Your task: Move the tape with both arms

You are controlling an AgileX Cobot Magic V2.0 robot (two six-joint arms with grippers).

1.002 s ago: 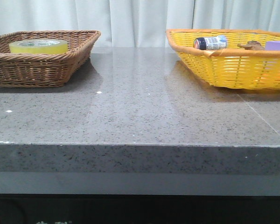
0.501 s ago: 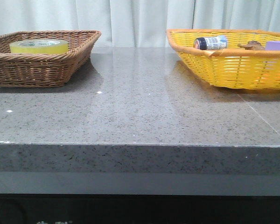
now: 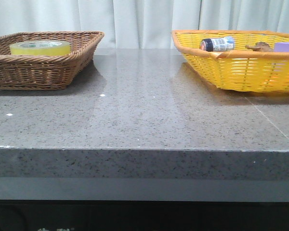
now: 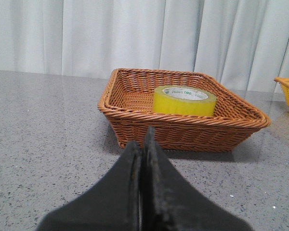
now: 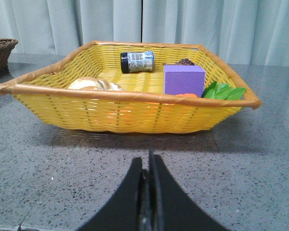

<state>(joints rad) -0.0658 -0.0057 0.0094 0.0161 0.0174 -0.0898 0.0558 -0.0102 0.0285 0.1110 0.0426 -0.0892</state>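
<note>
I see the tape point(image 4: 184, 100) lying flat in the brown basket point(image 4: 135, 113), far left on the worktop point(image 3: 144, 115). My left claw point(image 4: 142, 144) and right claw point(image 5: 149, 166) are both clenched, empty. The roll looks light, rigid and slick; I'd pinch across its wall through the core.

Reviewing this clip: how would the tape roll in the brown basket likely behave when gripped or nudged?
The tape lies flat in the brown basket, so it probably won't roll. Its thick wound body looks rigid. The glossy surface may be slippery; gripping through the open core seems safer.
</note>
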